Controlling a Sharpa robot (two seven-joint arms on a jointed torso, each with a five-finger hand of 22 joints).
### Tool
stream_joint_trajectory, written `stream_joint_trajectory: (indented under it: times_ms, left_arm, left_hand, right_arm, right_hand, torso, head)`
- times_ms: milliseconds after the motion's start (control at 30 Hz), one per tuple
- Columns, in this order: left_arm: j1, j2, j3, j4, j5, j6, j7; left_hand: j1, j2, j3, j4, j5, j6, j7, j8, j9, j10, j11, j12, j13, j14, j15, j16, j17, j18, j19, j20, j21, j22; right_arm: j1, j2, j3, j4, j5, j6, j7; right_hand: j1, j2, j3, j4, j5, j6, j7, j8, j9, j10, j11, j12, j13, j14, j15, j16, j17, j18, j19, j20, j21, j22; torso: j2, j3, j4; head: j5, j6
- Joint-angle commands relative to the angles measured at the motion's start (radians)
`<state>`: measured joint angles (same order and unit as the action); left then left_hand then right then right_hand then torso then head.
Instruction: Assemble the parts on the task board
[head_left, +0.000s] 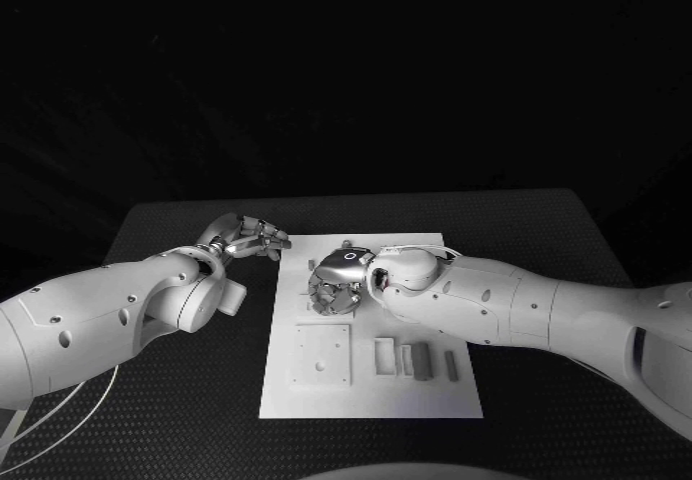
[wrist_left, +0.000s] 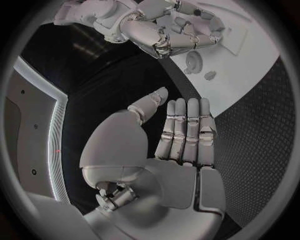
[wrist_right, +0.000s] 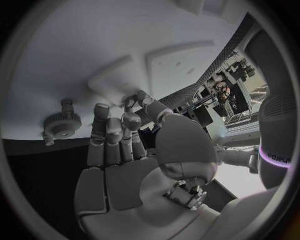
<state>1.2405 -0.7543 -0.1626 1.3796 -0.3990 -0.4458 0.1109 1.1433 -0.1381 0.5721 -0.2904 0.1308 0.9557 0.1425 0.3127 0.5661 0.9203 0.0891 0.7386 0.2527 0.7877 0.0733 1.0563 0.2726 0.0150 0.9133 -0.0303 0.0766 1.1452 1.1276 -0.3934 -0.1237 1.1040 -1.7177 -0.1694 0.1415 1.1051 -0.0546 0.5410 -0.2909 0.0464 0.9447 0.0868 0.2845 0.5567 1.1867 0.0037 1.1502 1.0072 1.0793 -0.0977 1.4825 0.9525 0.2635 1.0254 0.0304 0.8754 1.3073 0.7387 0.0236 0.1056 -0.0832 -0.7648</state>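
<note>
The right robot hand (head_left: 338, 280) hangs over the far half of the white rectangular task board (head_left: 433, 395), fingers curled downward above the parts there. The right wrist view shows its fingertips (wrist_right: 133, 121) at a raised pale block-shaped part (wrist_right: 119, 80); whether they pinch it I cannot tell. A small grey toothed round part (wrist_right: 62, 122) stands just beside them on the board. The likely slip, as I judge it: if the fingers close off-centre, the block could tip or skid, and the toothed part nearby could be knocked. The left robot hand (head_left: 253, 238) hovers off the board's far left corner, above the table, fingers spread flat and holding nothing; it is close enough that a careless sweep might nudge the board.

Nearer the robot, a flat square plate with holes (head_left: 320, 354) and two open pale trays and two grey bars (head_left: 415, 359) sit on the board. The black textured table (head_left: 562, 240) lies beneath, and the room beyond is dark.
</note>
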Motion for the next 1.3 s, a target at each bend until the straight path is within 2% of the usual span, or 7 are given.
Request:
stream_joint_trajectory:
  times_ms: [33,367,667,900,1033,1133,1300]
  left_arm:
    - [0.003,0.002,0.001,-0.001,0.004,0.014,0.003]
    - [0.004,-0.004,0.001,-0.006,-0.005,0.062,-0.045]
    - [0.004,-0.012,0.0,-0.012,-0.025,0.13,-0.117]
    - [0.004,-0.009,-0.003,-0.03,-0.012,0.177,-0.174]
    - [0.004,-0.005,-0.006,-0.043,-0.009,0.231,-0.237]
    - [0.003,-0.001,-0.014,-0.038,-0.009,0.255,-0.263]
    - [0.003,0.005,-0.021,-0.032,-0.01,0.297,-0.302]
  left_hand:
    - [-0.006,0.007,-0.003,0.002,0.006,-0.01,0.0,-0.003,-0.002,0.002,0.004,-0.004,-0.001,-0.002,0.005,-0.006,-0.001,-0.008,-0.002,0.008,-0.006,-0.001]
    - [-0.13,-0.006,-0.137,0.004,0.0,-0.037,0.012,-0.02,-0.023,0.015,0.009,-0.058,-0.034,0.009,0.002,-0.01,0.005,-0.001,0.007,0.006,-0.006,-0.004]
    - [-0.288,0.009,-0.183,0.059,0.0,-0.035,0.012,-0.028,-0.044,0.043,-0.001,-0.069,-0.041,0.023,-0.008,-0.006,0.013,0.003,0.023,-0.002,-0.006,-0.014]
    - [-0.237,0.039,-0.13,0.04,0.007,-0.014,0.004,-0.019,-0.049,0.059,-0.008,-0.066,-0.038,0.033,-0.015,0.001,0.02,0.002,0.034,-0.007,-0.002,-0.013]
    - [-0.216,0.024,-0.103,0.027,-0.01,-0.022,0.007,-0.026,-0.06,0.063,-0.007,-0.072,-0.04,0.034,-0.014,0.001,0.023,-0.003,0.035,-0.008,-0.003,-0.011]
    - [-0.231,0.009,-0.105,0.029,-0.066,-0.027,0.011,-0.031,-0.069,0.064,-0.006,-0.077,-0.041,0.034,-0.015,0.0,0.025,-0.004,0.036,-0.01,-0.004,-0.01]
    - [-0.239,0.001,-0.109,0.029,-0.074,-0.026,0.013,-0.031,-0.072,0.067,-0.006,-0.077,-0.041,0.035,-0.015,0.001,0.027,-0.004,0.038,-0.01,-0.004,-0.01]
  right_arm:
    - [-0.007,-0.001,-0.005,-0.002,-0.023,-0.005,-0.017]
    - [-0.007,-0.011,-0.006,0.006,-0.021,-0.061,-0.044]
    - [-0.006,-0.047,-0.005,0.05,0.033,-0.154,-0.055]
    - [-0.006,-0.084,-0.003,0.09,0.064,-0.185,-0.059]
    - [-0.005,-0.115,0.005,0.124,0.093,-0.213,-0.07]
    - [-0.005,-0.137,0.015,0.151,0.122,-0.222,-0.08]
    - [-0.005,-0.162,0.034,0.185,0.167,-0.229,-0.105]
  right_hand:
    - [-0.003,0.007,0.006,-0.001,0.002,0.037,0.021,0.008,0.006,0.0,-0.007,0.004,0.001,-0.002,-0.007,0.006,0.001,-0.002,-0.001,-0.002,0.004,0.019]
    - [-0.026,0.009,0.002,0.003,0.002,0.053,0.013,0.015,0.012,0.003,-0.015,0.007,0.003,0.003,-0.015,0.008,-0.001,-0.002,0.006,-0.002,0.008,0.017]
    - [-0.04,0.007,0.003,0.005,0.002,0.055,0.011,0.014,0.014,0.006,-0.018,0.008,0.004,0.009,-0.018,0.01,-0.002,-0.002,0.013,-0.005,0.011,0.016]
    - [-0.043,0.007,0.005,0.006,0.002,0.056,0.01,0.014,0.015,0.007,-0.019,0.008,0.004,0.011,-0.019,0.01,-0.002,-0.002,0.016,-0.006,0.011,0.015]
    - [-0.045,0.006,0.006,0.005,0.002,0.055,0.01,0.013,0.015,0.009,-0.019,0.008,0.004,0.013,-0.02,0.01,-0.003,-0.002,0.018,-0.008,0.012,0.015]
    - [-0.046,0.003,0.007,0.004,0.002,0.054,0.01,0.012,0.015,0.009,-0.019,0.008,0.004,0.014,-0.02,0.01,-0.003,-0.002,0.019,-0.009,0.012,0.015]
    - [-0.048,0.0,0.008,0.004,0.002,0.053,0.01,0.011,0.016,0.01,-0.019,0.008,0.003,0.015,-0.021,0.009,-0.004,-0.002,0.02,-0.009,0.012,0.014]
  torso:
    - [-0.001,-0.0001,-0.0003]
    - [-0.001,0.0003,-0.0015]
    - [-0.001,0.0016,-0.0018]
    - [-0.001,0.002,-0.0034]
    - [-0.001,0.0025,-0.0037]
    - [0.0,0.0015,-0.005]
    - [-0.001,0.0012,-0.0036]
  head:
    - [-0.001,-0.001]
    - [-0.002,0.0]
    - [-0.004,0.004]
    - [-0.005,0.008]
    - [-0.005,0.01]
    - [-0.008,0.013]
    - [-0.01,0.018]
